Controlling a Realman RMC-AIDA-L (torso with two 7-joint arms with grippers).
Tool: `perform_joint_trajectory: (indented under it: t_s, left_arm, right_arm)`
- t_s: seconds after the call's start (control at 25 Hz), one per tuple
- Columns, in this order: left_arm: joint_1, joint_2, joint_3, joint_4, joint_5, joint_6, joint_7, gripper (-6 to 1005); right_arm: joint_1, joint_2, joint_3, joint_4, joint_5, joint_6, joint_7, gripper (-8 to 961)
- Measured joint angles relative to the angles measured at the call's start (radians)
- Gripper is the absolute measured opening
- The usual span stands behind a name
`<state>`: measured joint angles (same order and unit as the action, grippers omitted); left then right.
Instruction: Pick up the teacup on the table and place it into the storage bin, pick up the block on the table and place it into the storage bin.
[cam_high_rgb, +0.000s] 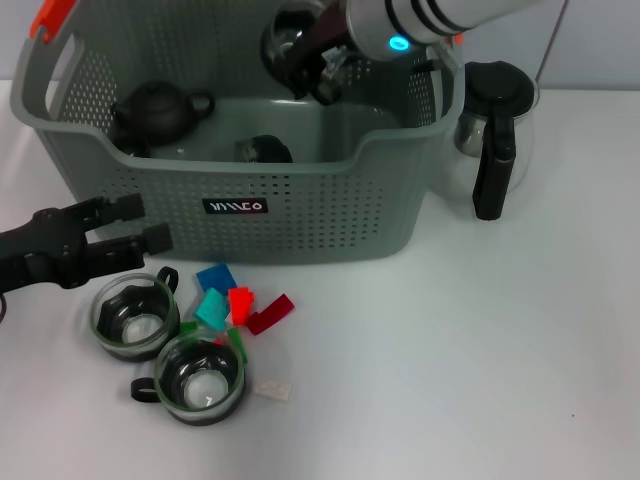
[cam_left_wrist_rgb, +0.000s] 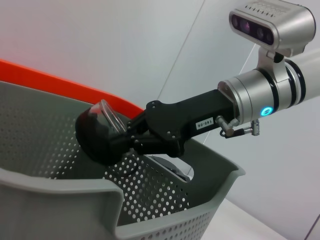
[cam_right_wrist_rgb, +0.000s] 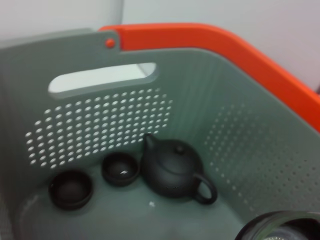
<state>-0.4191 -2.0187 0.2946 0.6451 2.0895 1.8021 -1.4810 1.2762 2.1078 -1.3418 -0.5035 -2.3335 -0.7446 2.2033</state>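
A: While the right gripper (cam_left_wrist_rgb: 117, 142) hangs over the storage bin (cam_high_rgb: 300, 225) at about 12 o'clock in the head view, it's clenched on a dark glass teacup (cam_left_wrist_rgb: 97, 132), cup tilted on its side, above the bin's far-right corner.

B: Left gripper (cam_high_rgb: 135, 222)?

A: Parked well above the table at 9 o'clock, just outside the bin's front wall, fingers spread, holding nothing. Two more glass teacups (cam_high_rgb: 135, 317) sit at 7 o'clock on the table (cam_high_rgb: 480, 350), with coloured blocks (cam_high_rgb: 228, 307) scattered just beside them.

B: Bin contents?

A: Black teapot (cam_right_wrist_rgb: 172, 170) plus two small dark cups (cam_right_wrist_rgb: 120, 169) on the floor toward the far-left end. A glass pitcher (cam_high_rgb: 495, 125) stands outside at 2 o'clock.

B: So, release advice?

A: My read: lower well below the rim first, level the cup, and aim for bare floor at the right end, away from the teapot. Glass on ceramic from this height could chip. Open only near the floor, then lift straight up so the fingers don't clip the wall.
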Motion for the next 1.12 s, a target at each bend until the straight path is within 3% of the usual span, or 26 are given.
perform_joint_trajectory:
  t_s: [1.12]
  left_arm:
    - [0.002, -0.005, 0.003, -0.002, 0.0, 0.008, 0.002, 875]
  right_arm:
    - [0.017, -0.006, -0.123, 0.044, -0.004, -0.008, 0.015, 56]
